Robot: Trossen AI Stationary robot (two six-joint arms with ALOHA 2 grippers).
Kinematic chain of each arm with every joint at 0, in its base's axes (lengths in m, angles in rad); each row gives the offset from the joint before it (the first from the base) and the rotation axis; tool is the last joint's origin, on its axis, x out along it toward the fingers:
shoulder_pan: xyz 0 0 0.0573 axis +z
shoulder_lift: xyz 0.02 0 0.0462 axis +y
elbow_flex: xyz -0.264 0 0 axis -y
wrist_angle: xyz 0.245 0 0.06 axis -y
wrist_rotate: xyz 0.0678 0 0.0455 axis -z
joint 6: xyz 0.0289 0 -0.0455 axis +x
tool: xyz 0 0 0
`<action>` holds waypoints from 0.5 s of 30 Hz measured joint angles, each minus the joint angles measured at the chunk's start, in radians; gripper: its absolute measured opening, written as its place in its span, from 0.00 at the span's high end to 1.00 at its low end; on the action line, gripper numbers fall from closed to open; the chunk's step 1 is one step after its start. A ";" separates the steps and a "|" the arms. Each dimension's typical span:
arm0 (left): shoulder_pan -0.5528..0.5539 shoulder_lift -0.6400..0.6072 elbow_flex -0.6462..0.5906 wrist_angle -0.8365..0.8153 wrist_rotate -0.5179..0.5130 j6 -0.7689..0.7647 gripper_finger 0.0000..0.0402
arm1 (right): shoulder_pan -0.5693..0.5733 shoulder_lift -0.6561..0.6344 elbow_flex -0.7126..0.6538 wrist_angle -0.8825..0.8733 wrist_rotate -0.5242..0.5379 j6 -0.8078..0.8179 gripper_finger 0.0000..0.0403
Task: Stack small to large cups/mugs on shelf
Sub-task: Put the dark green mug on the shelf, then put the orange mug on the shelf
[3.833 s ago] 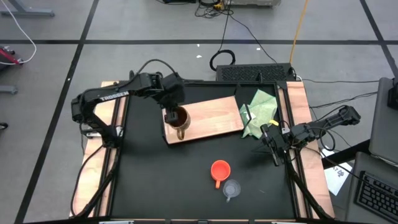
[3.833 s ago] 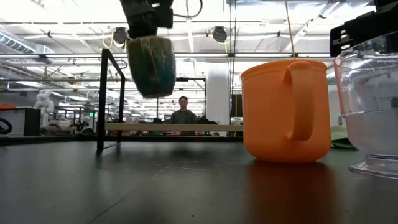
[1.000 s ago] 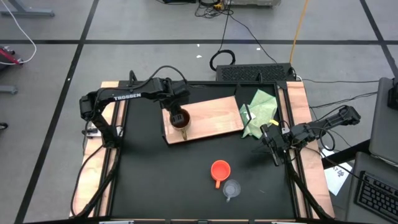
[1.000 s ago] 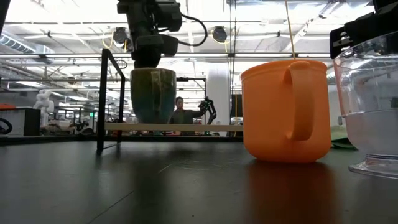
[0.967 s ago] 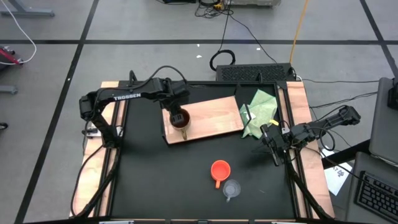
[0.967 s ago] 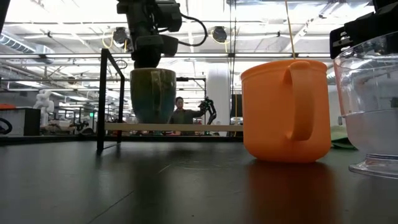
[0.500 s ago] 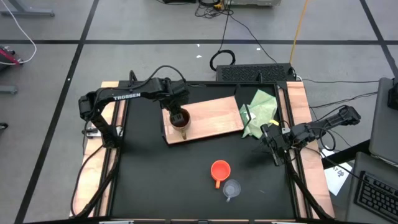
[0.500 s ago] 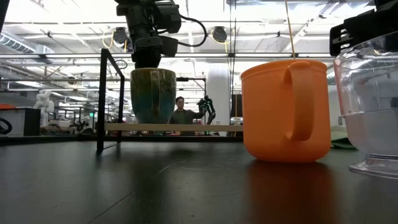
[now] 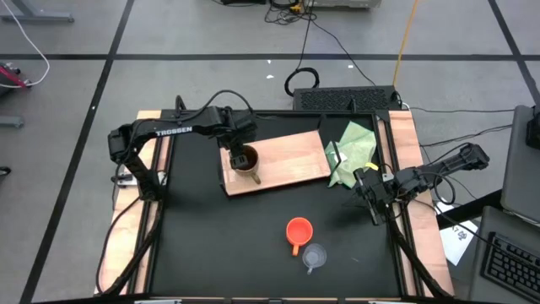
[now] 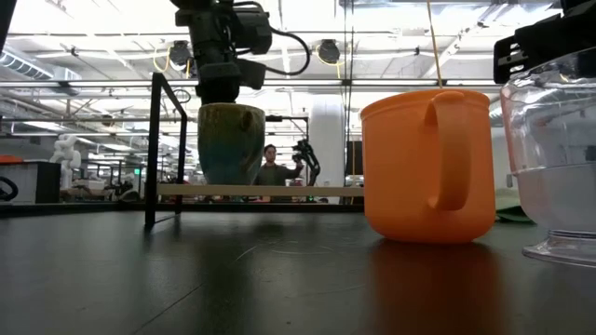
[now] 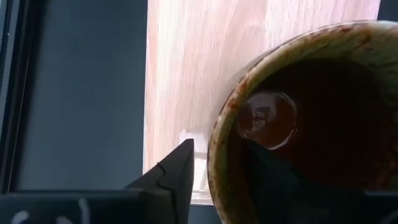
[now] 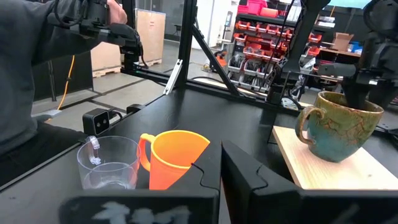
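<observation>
**Mug set on shelf near its edge; release under way, two cups not yet stacked**

The large brown-gold mug [image 9: 245, 160] stands on the shelf [image 9: 291, 156], close to the shelf's left end and its front edge. In the right wrist view it appears to lean slightly, though whether its base sits flat cannot be told. The left end effector [image 10: 219, 82] is directly over the mug's rim. In the left wrist view one finger [image 11: 177, 177] stands just outside the mug wall with a visible gap, the other reaches down inside, so the jaws are parted and the mug is not clamped. The orange cup [image 9: 298, 230] and the clear cup [image 9: 315, 256] stand on the bench [image 9: 211, 245], touching or nearly so, well apart from the shelf. The right end effector [image 9: 371, 192] is closed on nothing and waits at the right side of the bench beside the green cloth [image 9: 354, 152].

Risks, as judged:

- The inner finger could catch the rim on withdrawal if the lift is not straight up, tipping the mug or dragging it toward the nearby shelf edge.
- If the mug rests unevenly, it may rock once fully freed.
- The two cups sit so close that a grasp on the orange cup may knock the clear one over.
- The clear cup is hard to see; a misjudged approach is likely.
</observation>
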 joint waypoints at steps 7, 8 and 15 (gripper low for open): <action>0.000 0.000 0.032 0.004 0.001 0.003 0.59 | 0.000 0.000 0.000 0.000 0.000 0.000 1.00; 0.000 0.000 0.049 -0.002 0.001 0.003 0.58 | 0.000 0.000 0.000 0.000 0.000 0.000 1.00; -0.007 -0.001 0.246 -0.101 -0.003 -0.011 0.52 | 0.000 0.000 0.000 0.000 0.000 0.003 1.00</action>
